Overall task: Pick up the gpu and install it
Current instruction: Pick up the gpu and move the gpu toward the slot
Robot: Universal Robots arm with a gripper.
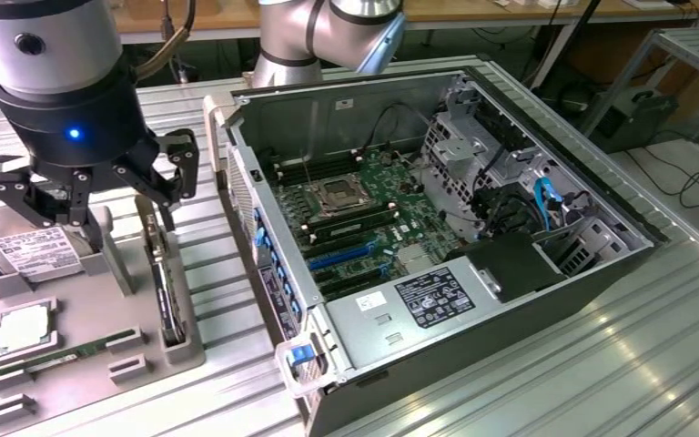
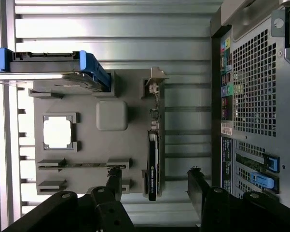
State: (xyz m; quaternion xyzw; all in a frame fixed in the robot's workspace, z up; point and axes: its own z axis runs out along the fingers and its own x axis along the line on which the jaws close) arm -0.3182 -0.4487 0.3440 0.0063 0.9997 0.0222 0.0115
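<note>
The black two-fingered tool (image 1: 97,193) hangs with its jaws spread wide, gripping nothing. It is above the gpu (image 1: 168,296), a thin dark circuit card standing on edge in the grey plastic holder (image 1: 131,314). The holder sits on the ribbed metal bench (image 1: 641,364), beside the open computer case (image 1: 313,114).

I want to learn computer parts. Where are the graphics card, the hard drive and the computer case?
graphics card (image 2: 153,169): wrist view, on its dark narrow edge.
hard drive (image 1: 32,248): exterior view, on its white label.
computer case (image 1: 313,118): exterior view, on its grey inner wall.
</note>
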